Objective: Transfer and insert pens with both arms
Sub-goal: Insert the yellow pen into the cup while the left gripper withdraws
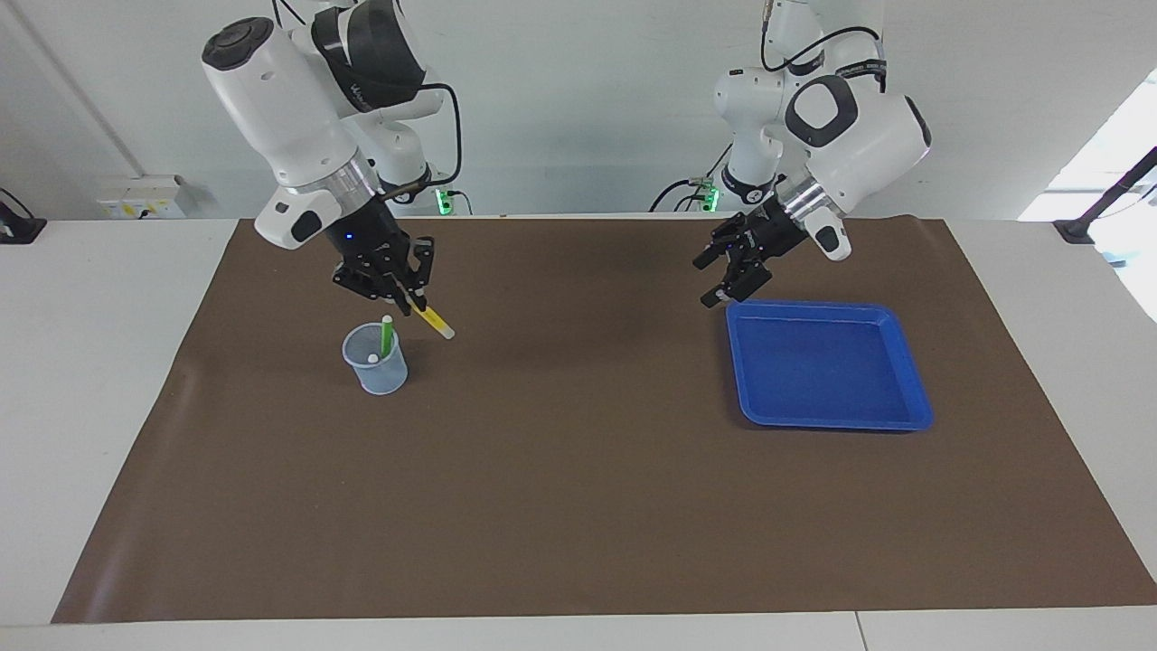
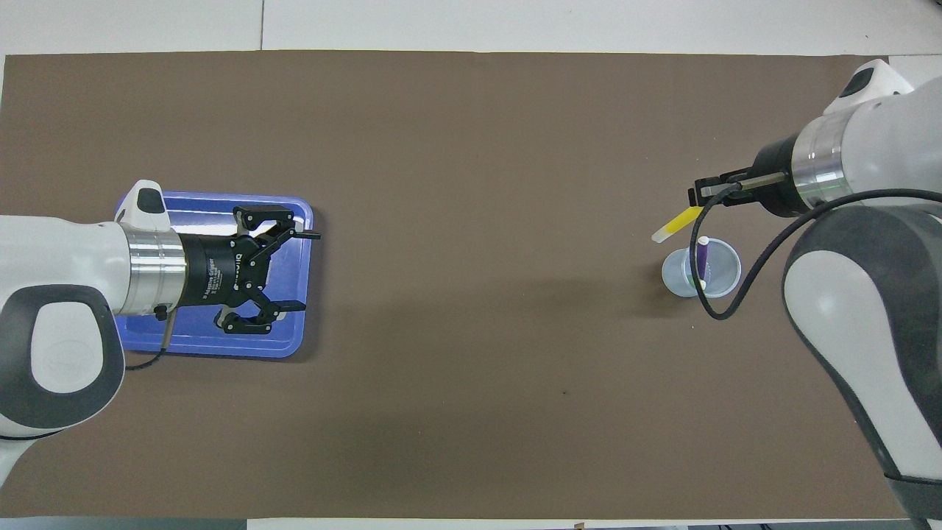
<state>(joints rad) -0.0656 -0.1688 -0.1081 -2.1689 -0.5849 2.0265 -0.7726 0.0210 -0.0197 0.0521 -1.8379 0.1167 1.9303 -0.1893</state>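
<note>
My right gripper point(image 1: 409, 303) point(image 2: 697, 196) is shut on the yellow pen point(image 1: 434, 320) point(image 2: 678, 224). The pen slants down with its pale cap end lowest, over the mat just beside a clear plastic cup point(image 1: 375, 362) point(image 2: 717, 276). In the cup stand the green pen point(image 1: 387, 336) and the purple pen point(image 2: 703, 259), both leaning on the rim. My left gripper point(image 1: 708, 280) point(image 2: 309, 271) hangs open and holds nothing, over the edge of the blue tray point(image 1: 827, 362) point(image 2: 191, 342) that faces the cup.
A brown mat point(image 1: 578, 488) covers the table's middle, with white table around it. The tray lies toward the left arm's end and the cup toward the right arm's end. A black cable point(image 2: 717, 313) loops down from the right wrist across the cup in the overhead view.
</note>
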